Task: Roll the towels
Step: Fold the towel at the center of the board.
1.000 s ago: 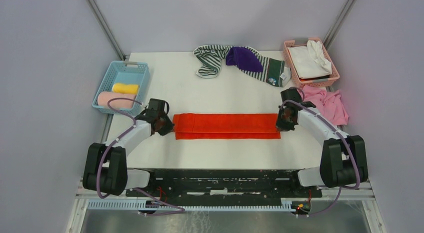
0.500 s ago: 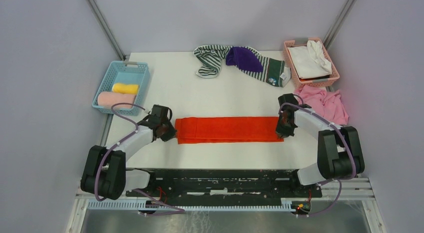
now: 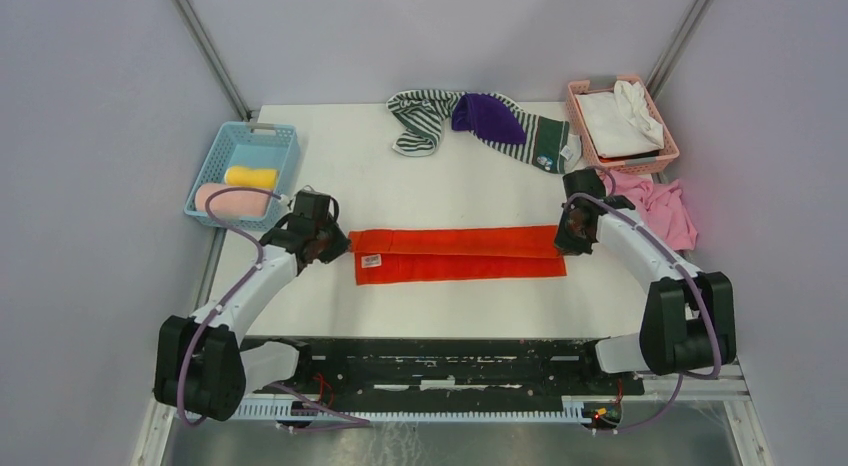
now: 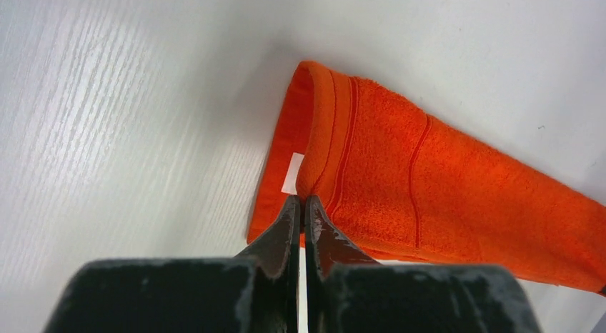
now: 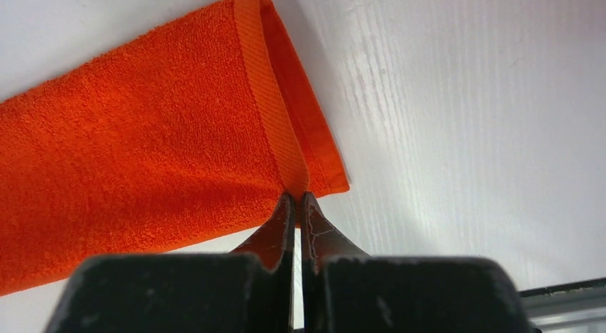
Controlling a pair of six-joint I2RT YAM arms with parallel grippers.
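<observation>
Both arms were mounted at the near edge of the desk (image 3: 440, 196) and reached inward toward each other. Between them, the orange-red towel (image 3: 460, 254) lay at the middle of the desk with its upper layer held up, folded into a long narrow strip running left to right. A small white tag (image 3: 370, 259) showed on its left end.

The left fingers (image 3: 340, 248) were closed narrow on the left end of this towel. In the left wrist view, the fingers (image 4: 293, 208) pinched the raised hem of the upper layer just beside the tag. The right fingers (image 3: 565, 241) were likewise closed narrow on the right end. In the right wrist view, the fingers (image 5: 289, 204) gripped the hem band at the near corner.

Farther back on the left, a blue basket (image 3: 225, 151) overhung the desk edge and held two rolled towels side by side: a light pink roll (image 3: 225, 198) nearer, a yellow roll (image 3: 250, 176) behind it. On the right, a loose pink towel (image 3: 660, 208) lay crumpled at the desk edge, touching a pink basket (image 3: 578, 126) that held a white cloth (image 3: 620, 116).

Along the far edge lay a striped towel (image 3: 420, 121), a purple towel (image 3: 488, 116) resting partly on it and the striped towel's dark green end (image 3: 545, 146) just beside the pink basket.
</observation>
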